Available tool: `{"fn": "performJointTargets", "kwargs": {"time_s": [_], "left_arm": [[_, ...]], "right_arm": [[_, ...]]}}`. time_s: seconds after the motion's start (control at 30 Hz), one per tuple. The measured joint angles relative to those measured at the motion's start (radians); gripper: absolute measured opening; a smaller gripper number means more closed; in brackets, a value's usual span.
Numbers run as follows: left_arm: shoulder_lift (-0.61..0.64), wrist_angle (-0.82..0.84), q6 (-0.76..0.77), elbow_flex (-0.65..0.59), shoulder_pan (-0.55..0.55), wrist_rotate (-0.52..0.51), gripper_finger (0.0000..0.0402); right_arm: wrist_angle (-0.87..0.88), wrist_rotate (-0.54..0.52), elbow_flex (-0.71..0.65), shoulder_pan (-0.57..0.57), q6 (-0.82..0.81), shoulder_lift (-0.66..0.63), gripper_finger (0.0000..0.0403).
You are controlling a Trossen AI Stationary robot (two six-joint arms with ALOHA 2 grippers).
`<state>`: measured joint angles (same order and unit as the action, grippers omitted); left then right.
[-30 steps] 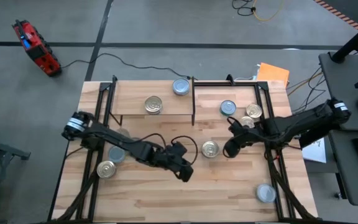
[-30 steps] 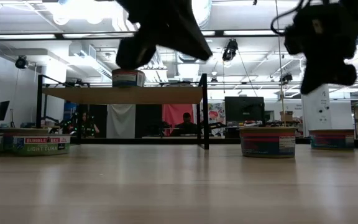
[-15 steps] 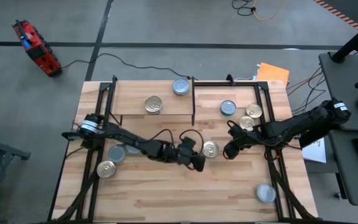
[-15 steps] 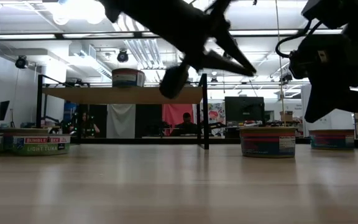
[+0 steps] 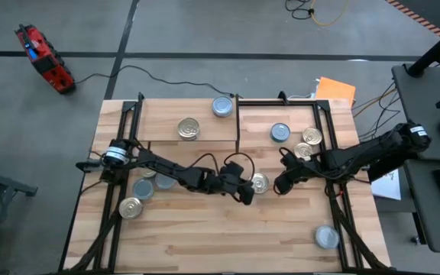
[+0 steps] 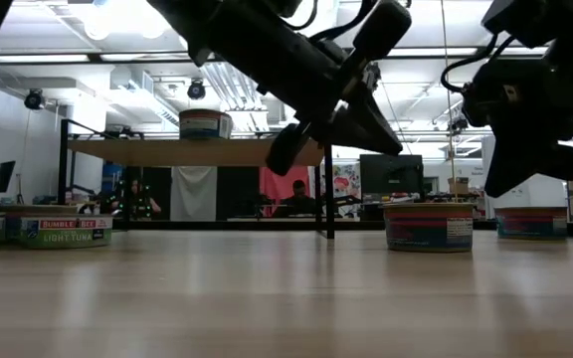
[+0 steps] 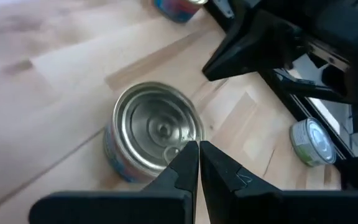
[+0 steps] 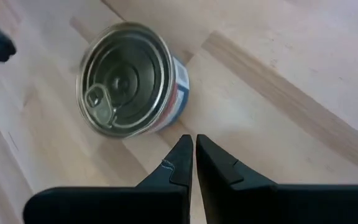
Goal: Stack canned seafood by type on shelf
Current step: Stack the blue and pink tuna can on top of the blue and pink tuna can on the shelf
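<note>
The butcher-block table (image 5: pixel 205 237) stood on a grey floor, with a red tool (image 5: pixel 44 57) lying off past its far left corner. Along the table's far edge ran the shelf (image 5: pixel 159 126), carrying a gold-lidded can (image 5: pixel 189 128) and a silver-lidded can (image 5: pixel 222 106) near its upright end panel. The left gripper (image 5: pixel 247 197) hung above the middle of the table, jaws pressed together and empty, right beside a gold-lidded tin (image 5: pixel 260 182). The right gripper (image 5: pixel 280 186) hovered just on that tin's other side, its fingers likewise pressed together on nothing. More cans sat to the right of the shelf: a silver one (image 5: pixel 280 133) and two gold ones (image 5: pixel 310 137). Four tins (image 5: pixel 131 207) lay near the left edge, and a lone silver can (image 5: pixel 327 237) lay near the front right corner.
</note>
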<state>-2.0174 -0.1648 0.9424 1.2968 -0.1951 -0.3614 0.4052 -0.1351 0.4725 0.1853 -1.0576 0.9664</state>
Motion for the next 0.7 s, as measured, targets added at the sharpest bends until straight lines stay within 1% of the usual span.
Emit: {"fn": "performJointTargets", "kwargs": {"time_s": [0.1,0.3,0.4,0.5,0.63,0.7], "left_arm": [[0.000,-0.025,-0.079,0.000,0.001,-0.001,0.0000],[0.000,-0.020,-0.250,0.000,0.004,-0.005,0.0000],[-0.022,-0.042,-0.330,0.000,0.004,-0.006,0.0000],[-0.063,-0.102,-0.366,0.000,0.004,-0.006,0.0000],[-0.086,-0.124,-0.350,0.000,0.004,-0.021,0.0000],[-0.088,-0.116,-0.384,0.000,0.004,-0.020,0.0000]], "right_arm": [[-0.004,0.000,0.000,-0.023,-0.012,0.005,0.0012],[-0.022,0.004,0.000,-0.084,-0.019,0.004,0.0012],[-0.022,0.006,0.000,-0.101,-0.024,0.004,0.0012],[-0.022,0.014,0.001,-0.104,-0.039,0.004,0.0012],[-0.020,0.038,0.001,-0.104,-0.053,0.004,0.0012],[-0.022,0.039,0.001,-0.103,-0.071,0.004,0.0012]]}}
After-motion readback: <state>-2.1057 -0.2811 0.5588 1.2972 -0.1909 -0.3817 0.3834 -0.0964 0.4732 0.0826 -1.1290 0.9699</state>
